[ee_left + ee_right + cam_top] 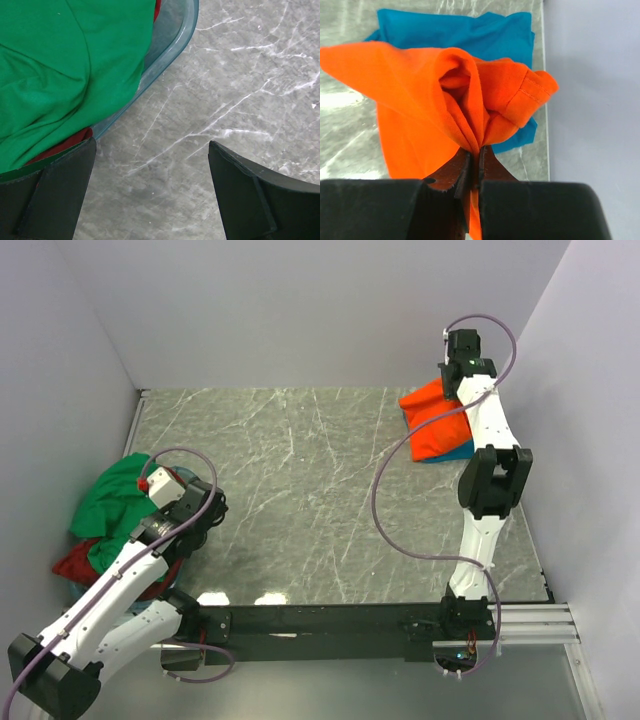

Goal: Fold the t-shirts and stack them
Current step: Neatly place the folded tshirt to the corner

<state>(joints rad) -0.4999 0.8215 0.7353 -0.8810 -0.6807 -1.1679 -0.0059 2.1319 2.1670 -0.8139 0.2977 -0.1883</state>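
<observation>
The right gripper [474,159] has its jaws closed to a narrow slit, pinching a bunched fold of the bright orange cloth t-shirt [410,100]. The orange cloth fans out just ahead of the fingertips and overlies the flat teal blue cloth t-shirt [455,32] beyond and beneath it. The left gripper [150,170] has its jaws spread wide and holds nothing, poised over the grey marbled table [240,80]. Just beside its left-hand finger, a translucent blue-tinted plastic basket [172,45] holds the crumpled green cloth t-shirt [60,65] on top of the dark red cloth t-shirt [67,144]. The step in hand appears to be setting the orange shirt onto the teal one to build the stack. The next move likely calls for squaring the orange cloth over the teal before release, since the bunched pinch may leave a lump. The green and red shirts are not yet folded.
</observation>
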